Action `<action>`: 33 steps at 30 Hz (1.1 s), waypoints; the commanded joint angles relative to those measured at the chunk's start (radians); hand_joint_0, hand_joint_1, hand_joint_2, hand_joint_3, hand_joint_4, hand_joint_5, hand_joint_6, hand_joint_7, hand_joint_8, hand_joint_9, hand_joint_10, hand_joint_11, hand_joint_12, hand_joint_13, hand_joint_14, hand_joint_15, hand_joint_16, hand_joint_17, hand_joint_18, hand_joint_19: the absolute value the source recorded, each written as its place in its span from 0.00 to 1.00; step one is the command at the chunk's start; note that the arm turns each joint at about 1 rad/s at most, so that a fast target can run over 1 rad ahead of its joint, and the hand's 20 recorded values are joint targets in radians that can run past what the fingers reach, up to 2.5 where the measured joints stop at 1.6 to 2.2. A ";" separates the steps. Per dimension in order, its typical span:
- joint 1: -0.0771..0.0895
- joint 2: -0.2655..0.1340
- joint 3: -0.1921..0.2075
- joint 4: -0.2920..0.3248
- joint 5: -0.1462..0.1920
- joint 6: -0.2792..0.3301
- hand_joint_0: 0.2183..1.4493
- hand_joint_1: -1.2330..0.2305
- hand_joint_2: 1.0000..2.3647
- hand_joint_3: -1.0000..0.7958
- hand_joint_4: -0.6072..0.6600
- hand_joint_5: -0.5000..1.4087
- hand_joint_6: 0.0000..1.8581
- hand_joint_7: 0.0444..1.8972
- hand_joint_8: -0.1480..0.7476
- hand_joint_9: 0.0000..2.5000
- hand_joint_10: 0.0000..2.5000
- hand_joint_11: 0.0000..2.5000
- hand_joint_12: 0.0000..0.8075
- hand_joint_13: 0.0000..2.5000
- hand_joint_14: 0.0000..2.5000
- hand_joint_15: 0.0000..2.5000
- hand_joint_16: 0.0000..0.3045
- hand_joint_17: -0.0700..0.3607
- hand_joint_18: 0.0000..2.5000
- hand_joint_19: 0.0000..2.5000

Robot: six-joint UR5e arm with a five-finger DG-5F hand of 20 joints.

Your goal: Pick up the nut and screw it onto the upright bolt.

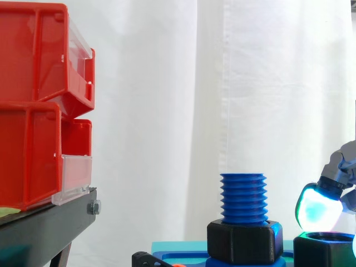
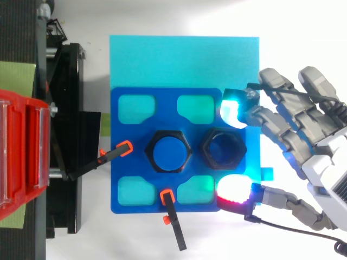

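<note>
A blue threaded bolt (image 1: 243, 197) stands upright on the blue plate (image 2: 122, 184), with a black hex nut (image 1: 242, 242) round its base. From above the bolt (image 2: 171, 152) sits mid-plate. Just right of it lies a loose black nut (image 2: 224, 149), its hole open; the side view has this nut (image 1: 325, 247) at the lower right. My hand (image 2: 325, 141) reaches in from the right, open, fingers spread. A cyan fingertip (image 2: 233, 111) hovers past the nut's far side and a red one (image 2: 234, 189) past its near side. Neither clearly touches it. A glowing fingertip (image 1: 317, 208) hangs just above the nut.
Red bins (image 1: 39, 105) stand on a black stand (image 1: 50, 222) at the left. Two black clamps with orange tips (image 2: 124, 147) (image 2: 167, 195) hold the blue plate, which lies on a cyan mat (image 2: 184, 59). A white curtain hangs behind.
</note>
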 commanded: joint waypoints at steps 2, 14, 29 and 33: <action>0.000 0.000 -0.004 0.004 -0.001 0.004 0.15 0.43 0.00 0.28 0.62 0.14 0.27 0.41 0.45 0.12 0.00 0.00 0.41 0.18 0.00 0.00 0.13 0.37 0.11 0.00; 0.000 0.000 -0.006 0.005 -0.005 0.022 0.16 0.42 0.00 0.28 0.63 0.14 0.27 0.43 0.45 0.12 0.00 0.00 0.40 0.19 0.00 0.00 0.13 0.37 0.11 0.00; 0.000 0.000 -0.032 0.028 -0.022 0.032 0.15 0.42 0.00 0.28 0.63 0.14 0.27 0.44 0.45 0.12 0.00 0.00 0.40 0.19 0.00 0.00 0.13 0.37 0.12 0.00; 0.000 0.000 -0.033 0.033 -0.022 0.030 0.13 0.42 0.00 0.28 0.64 0.14 0.27 0.44 0.46 0.12 0.00 0.00 0.42 0.19 0.00 0.00 0.14 0.38 0.13 0.00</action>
